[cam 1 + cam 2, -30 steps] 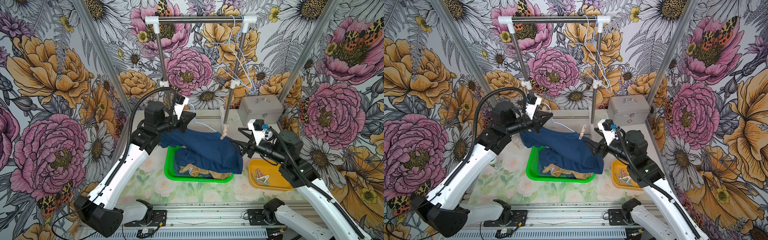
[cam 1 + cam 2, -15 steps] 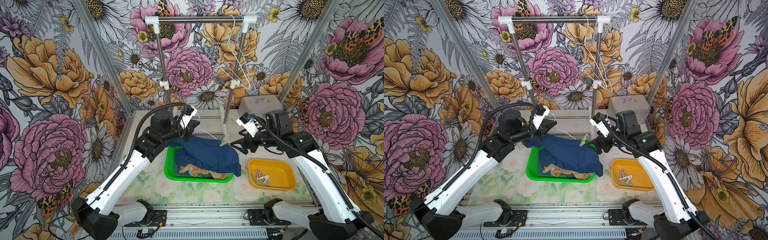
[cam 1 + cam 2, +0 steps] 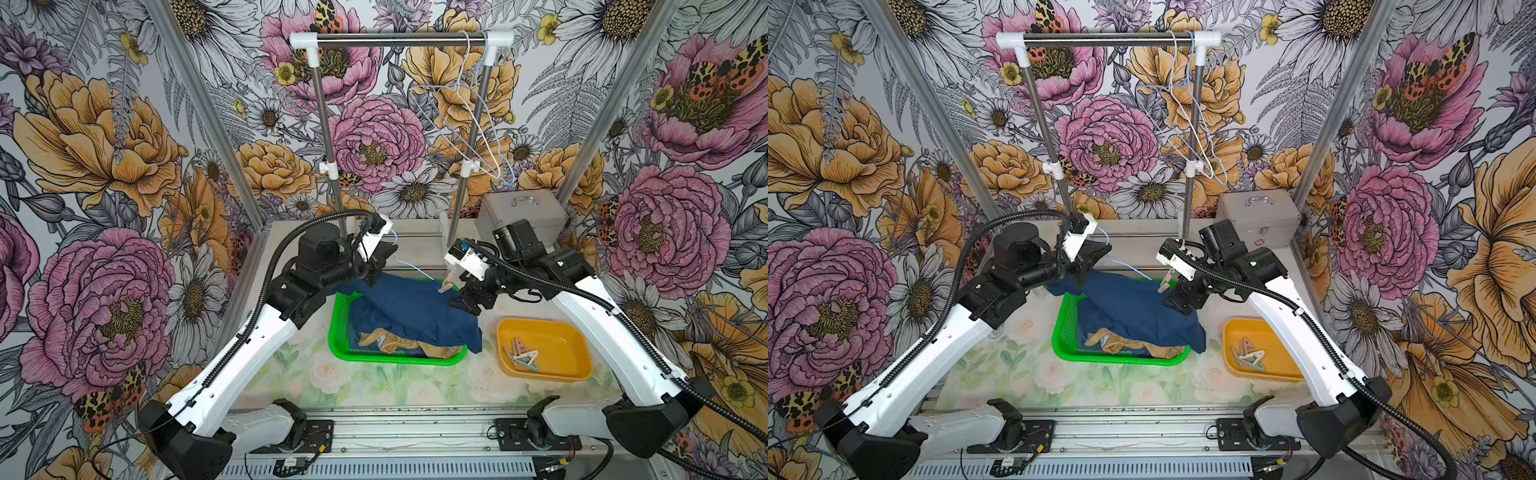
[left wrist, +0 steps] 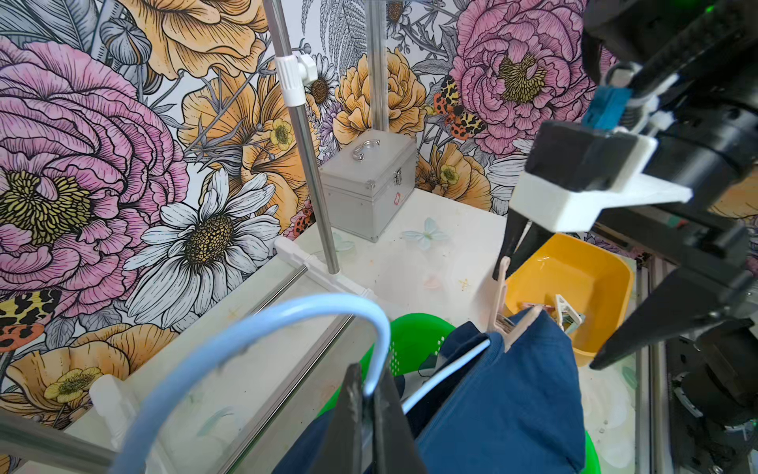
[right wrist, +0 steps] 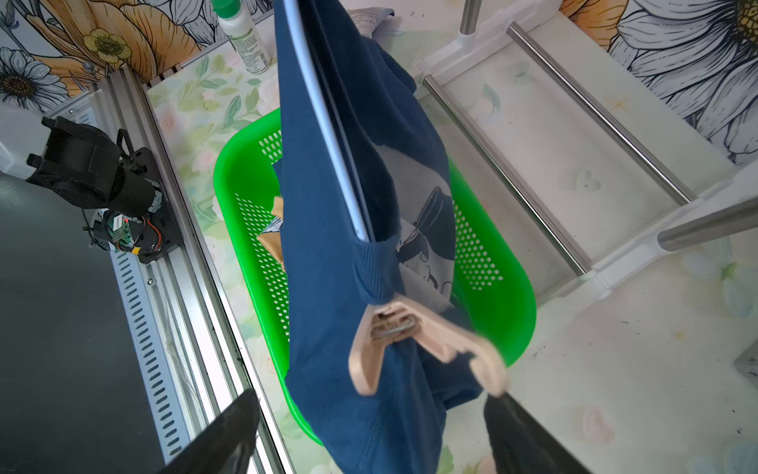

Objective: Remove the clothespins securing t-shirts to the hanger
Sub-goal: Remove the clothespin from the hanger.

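Left gripper [image 4: 371,388] pinches hanger [image 4: 254,334]. Right gripper [image 5: 369,400] spread, clothespin [image 5: 393,328] just ahead. Off-centre squeeze may slip or snag t-shirt [image 5: 324,287].

A pale desk [image 3: 374,386] printed with faint flowers carries a green basket [image 3: 395,359] at its middle. A yellow tub [image 3: 561,345] sits just beside the basket on the right-arm side, apart from it. Behind the basket stands a clothes rack [image 3: 399,37], its white foot and steel crossbars resting on the desk. A silver case [image 3: 519,216] stands behind the basket toward the right-arm side. A green-capped white bottle [image 5: 242,37] stands near the basket's left-arm side, seen from the right wrist.
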Motion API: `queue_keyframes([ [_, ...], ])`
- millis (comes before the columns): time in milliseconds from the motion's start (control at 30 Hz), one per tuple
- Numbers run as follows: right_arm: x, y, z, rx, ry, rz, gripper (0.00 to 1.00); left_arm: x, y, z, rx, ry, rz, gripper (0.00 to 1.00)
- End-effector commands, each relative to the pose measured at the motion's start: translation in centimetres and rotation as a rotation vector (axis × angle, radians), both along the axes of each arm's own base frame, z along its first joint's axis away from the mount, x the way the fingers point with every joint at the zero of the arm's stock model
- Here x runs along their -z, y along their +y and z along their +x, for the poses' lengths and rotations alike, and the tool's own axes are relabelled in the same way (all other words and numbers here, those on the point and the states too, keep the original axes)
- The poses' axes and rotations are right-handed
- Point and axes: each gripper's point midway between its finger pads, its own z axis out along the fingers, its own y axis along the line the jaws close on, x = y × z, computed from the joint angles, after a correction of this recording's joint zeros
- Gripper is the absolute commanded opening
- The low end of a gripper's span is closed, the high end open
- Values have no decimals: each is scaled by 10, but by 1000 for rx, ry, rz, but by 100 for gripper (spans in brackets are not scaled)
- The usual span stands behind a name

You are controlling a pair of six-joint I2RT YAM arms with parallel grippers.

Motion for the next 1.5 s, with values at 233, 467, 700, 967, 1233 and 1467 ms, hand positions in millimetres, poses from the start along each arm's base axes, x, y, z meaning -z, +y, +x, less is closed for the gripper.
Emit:
queue_keyframes([
  [233, -14, 12, 10, -76, -58, -14, 68, -7, -1, -3, -7, -34, -7, 0],
  [467, -11, 18, 9, -117, -31, -39, 63, -7, -2, -3, -6, -32, -11, 0],
  [700, -9, 18, 9, -119, -35, -71, 44, -7, -4, -1, -3, -25, -14, 0],
  [967, -7, 13, 10, -112, -54, -108, 19, -3, -5, 0, 3, -23, -5, 0],
  [1233, -22, 9, 11, -88, -88, -94, 14, 7, -8, 3, 10, -4, 11, 0],
  [1467, -46, -22, 13, 30, -159, -107, 13, 10, -7, 8, 9, 2, 15, 0],
])
